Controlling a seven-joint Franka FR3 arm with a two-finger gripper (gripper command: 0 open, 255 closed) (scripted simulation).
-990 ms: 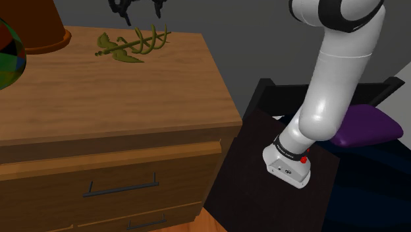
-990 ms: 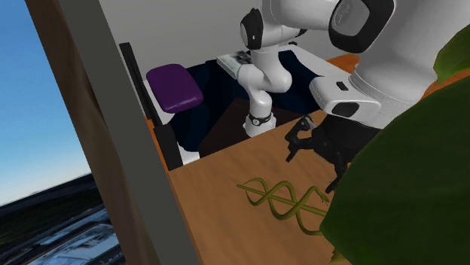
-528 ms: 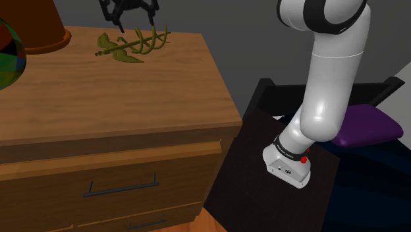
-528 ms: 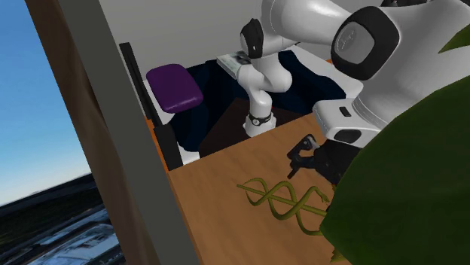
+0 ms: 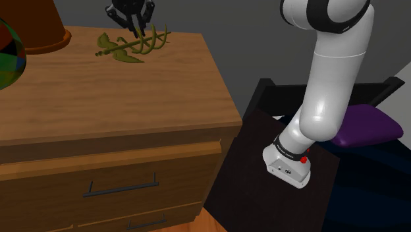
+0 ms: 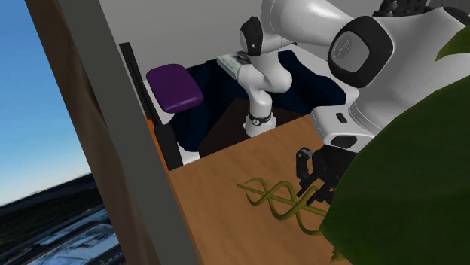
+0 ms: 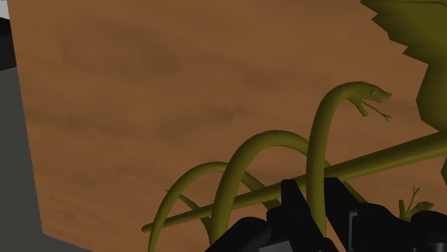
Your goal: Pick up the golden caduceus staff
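A: Olive-gold, that's the colour we tag for the caduceus staff (image 5: 132,45). Where is it?
B: Lying flat on the wooden dresser (image 5: 132,99), toward the far edge of the top in the shoulder view, near the reddish-brown pot (image 5: 39,29).
A: Hand (image 5: 139,28)?
B: Right above the coiled end, pointing down. In the wrist view we see black fingers (image 7: 290,197) drawn in tight on either side of one snake loop, so we mark it as pinching the staff. The staff rests on the wood, not lifted.
A: Anything else?
B: A big green leaf (image 6: 407,173) hides part of the hand in the second exterior view. There's a purple cushion (image 5: 369,125) at the shoulder view's right, past the dark stand (image 5: 276,191).
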